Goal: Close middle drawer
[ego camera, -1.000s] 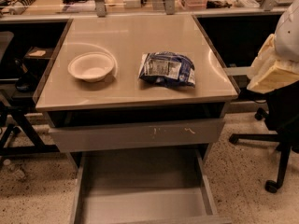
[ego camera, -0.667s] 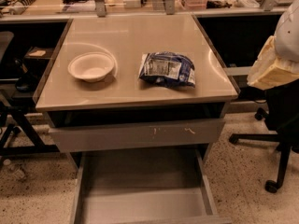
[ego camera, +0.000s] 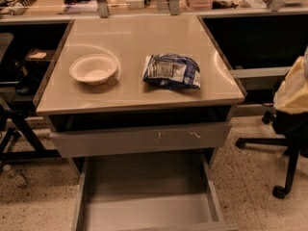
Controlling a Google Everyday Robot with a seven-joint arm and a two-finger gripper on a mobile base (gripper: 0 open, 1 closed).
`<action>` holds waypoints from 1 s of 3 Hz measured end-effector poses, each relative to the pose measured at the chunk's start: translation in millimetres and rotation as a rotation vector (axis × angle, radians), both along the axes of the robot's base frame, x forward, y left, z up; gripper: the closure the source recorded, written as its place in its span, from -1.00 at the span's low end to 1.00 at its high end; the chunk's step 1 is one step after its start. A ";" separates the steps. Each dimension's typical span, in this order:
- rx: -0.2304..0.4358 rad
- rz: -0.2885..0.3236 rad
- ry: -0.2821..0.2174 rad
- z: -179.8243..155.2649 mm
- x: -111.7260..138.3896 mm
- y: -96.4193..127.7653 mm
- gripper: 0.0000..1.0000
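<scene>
The middle drawer point(ego camera: 147, 196) is pulled far out at the bottom of the view, and its long shallow grey tray shows empty. Only the top edge of its flat front point(ego camera: 178, 226) shows at the bottom of the frame. Above it is the taller grey drawer front point(ego camera: 139, 138) with pale scratch marks, set slightly out from the cabinet. My gripper is in view at the right.
On the tan tabletop point(ego camera: 130, 37) stand a white bowl point(ego camera: 93, 69) at the left and a blue chip bag point(ego camera: 171, 71) in the middle. An office chair point(ego camera: 288, 129) stands at the right. Dark stands are at the left point(ego camera: 14, 129).
</scene>
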State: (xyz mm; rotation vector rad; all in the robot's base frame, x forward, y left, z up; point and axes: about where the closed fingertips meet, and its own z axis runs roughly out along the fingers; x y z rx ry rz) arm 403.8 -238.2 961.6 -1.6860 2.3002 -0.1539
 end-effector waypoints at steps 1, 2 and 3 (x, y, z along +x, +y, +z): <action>-0.011 -0.039 0.072 -32.3 -36.9 -9.8 1.00; 0.016 -0.028 0.208 -78.0 -84.2 -2.8 1.00; 0.016 -0.030 0.236 -90.0 -90.9 -3.0 1.00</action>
